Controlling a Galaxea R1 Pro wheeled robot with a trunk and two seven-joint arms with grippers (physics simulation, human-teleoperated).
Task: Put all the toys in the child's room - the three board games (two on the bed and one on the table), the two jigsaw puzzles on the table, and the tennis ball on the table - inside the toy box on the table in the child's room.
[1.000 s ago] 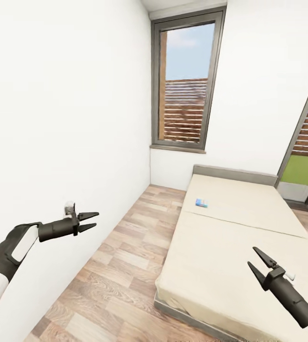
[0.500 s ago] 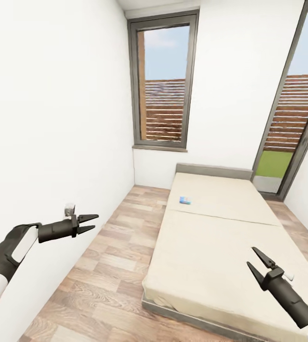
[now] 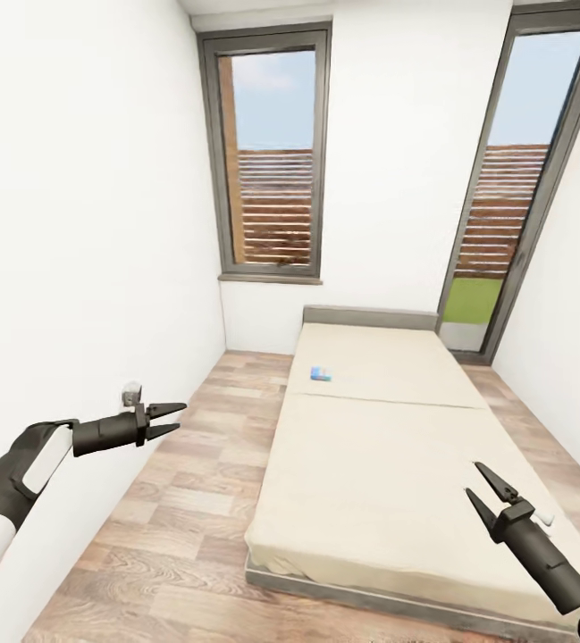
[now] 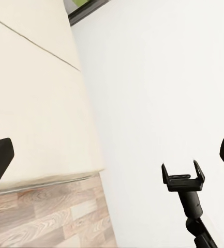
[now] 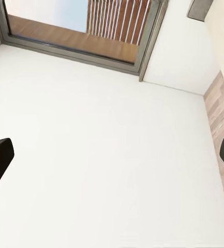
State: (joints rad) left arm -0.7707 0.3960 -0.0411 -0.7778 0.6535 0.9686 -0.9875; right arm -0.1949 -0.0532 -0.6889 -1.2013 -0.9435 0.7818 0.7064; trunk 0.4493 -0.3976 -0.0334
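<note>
The head view has swung right, bringing the whole low beige bed (image 3: 388,464) into frame; its small blue board game box (image 3: 322,373) lies near the headboard. Left claw (image 3: 166,420) and right claw (image 3: 488,491) hang released, empty, so approach comes next.

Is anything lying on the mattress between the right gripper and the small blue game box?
Nothing visible does. Bare bed stretches from the right gripper, jaws open, up to the blue board game near the headboard.
</note>
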